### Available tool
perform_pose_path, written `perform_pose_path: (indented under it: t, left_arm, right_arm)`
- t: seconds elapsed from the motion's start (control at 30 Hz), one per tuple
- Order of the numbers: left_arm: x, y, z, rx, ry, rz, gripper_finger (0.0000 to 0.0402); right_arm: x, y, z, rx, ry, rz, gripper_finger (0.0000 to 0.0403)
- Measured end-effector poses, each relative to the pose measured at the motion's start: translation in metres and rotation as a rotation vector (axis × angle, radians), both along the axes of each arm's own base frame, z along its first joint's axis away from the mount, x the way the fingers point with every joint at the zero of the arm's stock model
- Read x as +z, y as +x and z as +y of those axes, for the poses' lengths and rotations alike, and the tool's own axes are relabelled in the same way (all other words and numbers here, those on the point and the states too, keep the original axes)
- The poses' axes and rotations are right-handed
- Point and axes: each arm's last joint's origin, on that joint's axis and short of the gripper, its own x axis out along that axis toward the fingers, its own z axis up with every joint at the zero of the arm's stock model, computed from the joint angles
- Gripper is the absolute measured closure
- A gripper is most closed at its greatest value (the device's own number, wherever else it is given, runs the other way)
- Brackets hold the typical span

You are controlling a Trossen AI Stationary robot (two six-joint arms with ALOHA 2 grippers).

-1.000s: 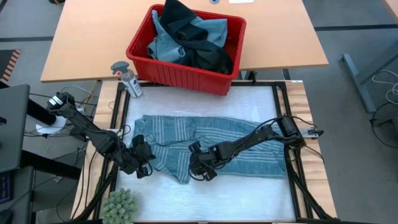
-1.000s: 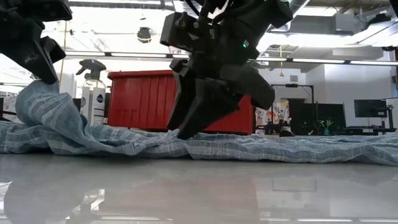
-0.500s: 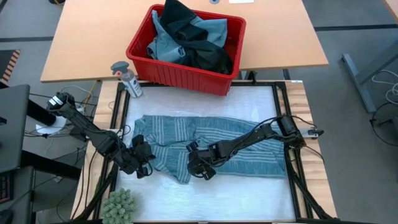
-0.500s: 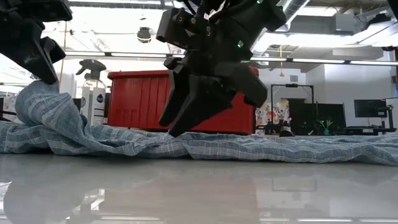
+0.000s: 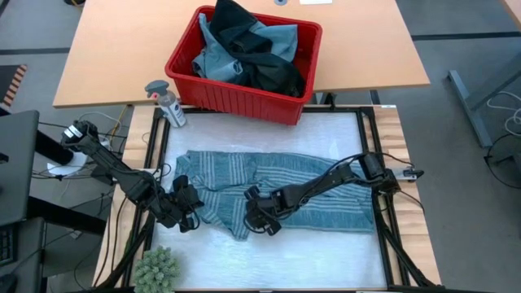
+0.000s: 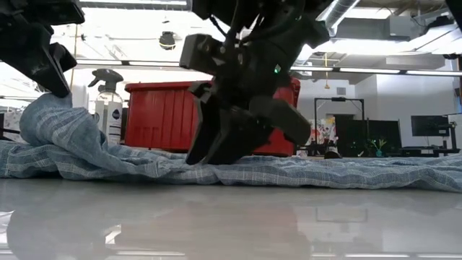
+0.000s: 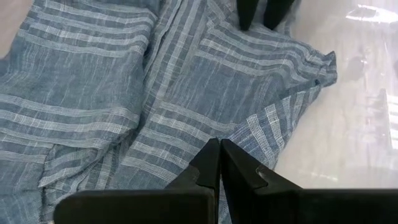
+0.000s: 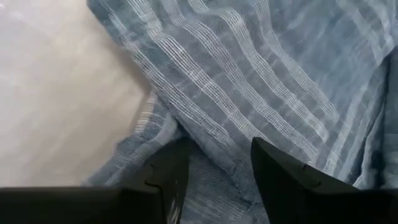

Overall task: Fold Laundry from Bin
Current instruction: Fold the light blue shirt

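Lying spread across the middle of the white work table point(image 5: 326, 252) is the largest thing in play, a grey-blue striped garment point(image 5: 326, 183), stretched from near the table's left edge to near its right edge, flat in most places and rumpled toward its left end. Beyond the table's far edge stands a wooden table point(image 5: 106, 57) carrying the red bin point(image 5: 244, 98), which holds a heap of more laundry point(image 5: 244, 53), light blue and black pieces piled above the rim. A spray bottle point(image 5: 165, 103) stands just beside the bin's near left corner, and a green spiky plant point(image 5: 155, 268) sits at the work table's near left corner.

The right gripper point(image 5: 262, 218) is down on the striped garment's near edge, about midway along the table; its fingers point(image 8: 283, 177) stand apart with a fold of the cloth between them, their tips pressed into the fabric. The left gripper point(image 5: 186, 216) is at the garment's left end, fingers point(image 7: 211, 165) pinched tightly together on the cloth, which rises in a hump beneath it in the low view.
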Motion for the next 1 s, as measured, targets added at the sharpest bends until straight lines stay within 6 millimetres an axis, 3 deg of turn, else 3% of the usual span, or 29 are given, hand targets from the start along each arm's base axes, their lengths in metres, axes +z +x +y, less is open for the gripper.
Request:
perform_pose_path:
  t: [0.57,1.0]
  left_arm:
    - [0.0,0.0,0.0,0.003,0.002,-0.001,0.0401]
    - [0.0,0.0,0.001,0.031,0.007,-0.017,0.0401]
  right_arm:
    - [0.002,-0.001,-0.002,-0.082,-0.024,-0.01,0.038]
    - [0.026,0.01,-0.013,-0.123,-0.039,-0.008,0.038]
